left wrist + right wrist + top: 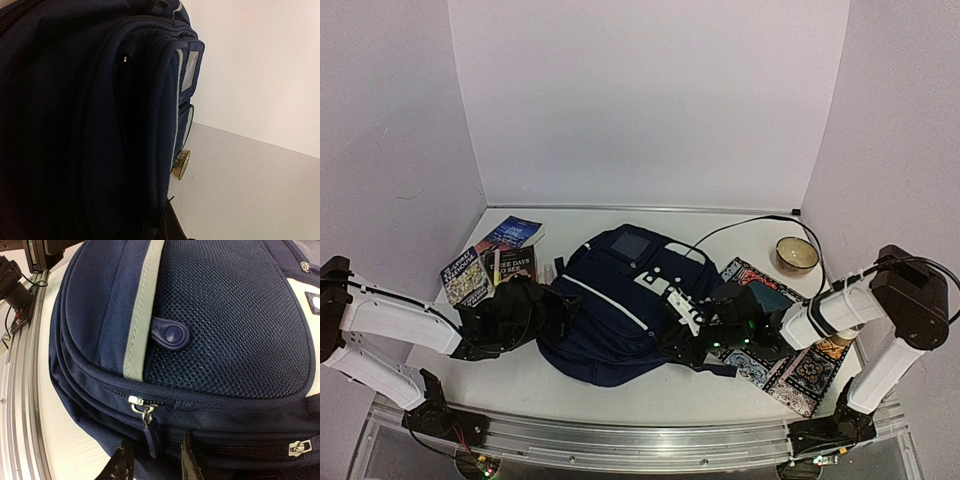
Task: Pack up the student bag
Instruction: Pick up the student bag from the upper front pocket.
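**Right wrist view: right claw (155, 442) straddling a zip pull (151, 437) on the student bag (210, 315)**

Two dark fingers (122, 462) stand partly apart at the lower edge. The navy pull hangs from its metal slider (137, 404) between them, with a gap on either side, so nothing is gripped. Above the zip run a mesh pocket (225, 325), a grey stripe (142, 315) and a rounded rubber tab (170, 334).

Top external view: the bag lies flat at the middle of the white counter (570, 385), between three books (490, 262) on the left and a patterned mat (800, 370) on the right. A bowl (797, 254) sits at the back right. The right claw meets the bag's near right edge.

The left claw (545, 310) is against the bag's left side, jaws closed. Whether fabric is pinched cannot be told, since navy cloth fills most of the left wrist view.
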Controlling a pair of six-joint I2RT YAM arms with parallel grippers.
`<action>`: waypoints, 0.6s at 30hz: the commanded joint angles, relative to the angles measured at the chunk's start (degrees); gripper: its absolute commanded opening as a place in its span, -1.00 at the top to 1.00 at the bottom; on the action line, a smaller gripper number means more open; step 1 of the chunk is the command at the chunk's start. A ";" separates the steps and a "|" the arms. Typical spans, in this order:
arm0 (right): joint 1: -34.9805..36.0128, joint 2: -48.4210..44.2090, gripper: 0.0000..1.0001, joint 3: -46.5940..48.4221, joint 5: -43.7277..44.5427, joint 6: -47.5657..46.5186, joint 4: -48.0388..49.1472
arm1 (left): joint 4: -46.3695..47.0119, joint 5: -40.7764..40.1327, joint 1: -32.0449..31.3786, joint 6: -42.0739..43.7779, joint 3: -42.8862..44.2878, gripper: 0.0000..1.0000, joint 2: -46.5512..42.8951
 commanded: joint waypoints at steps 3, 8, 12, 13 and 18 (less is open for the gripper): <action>0.45 0.77 0.36 2.58 3.42 -0.03 2.42 | 6.31 0.59 -0.14 -0.28 2.02 1.00 -0.72; 0.90 1.51 0.77 3.78 2.51 0.14 2.21 | 6.42 0.59 -0.14 -0.37 1.79 1.00 -0.77; 2.21 0.23 1.00 4.28 2.42 0.71 0.27 | 6.46 -0.09 -0.14 -0.12 1.65 1.00 -0.86; 2.71 -0.23 1.00 4.35 2.49 0.97 -0.48 | 6.43 -0.35 -0.15 0.05 1.58 1.00 -0.83; 6.07 -3.48 1.00 6.20 4.21 3.09 -6.44 | 6.49 -2.05 -0.17 1.70 1.68 1.00 -0.09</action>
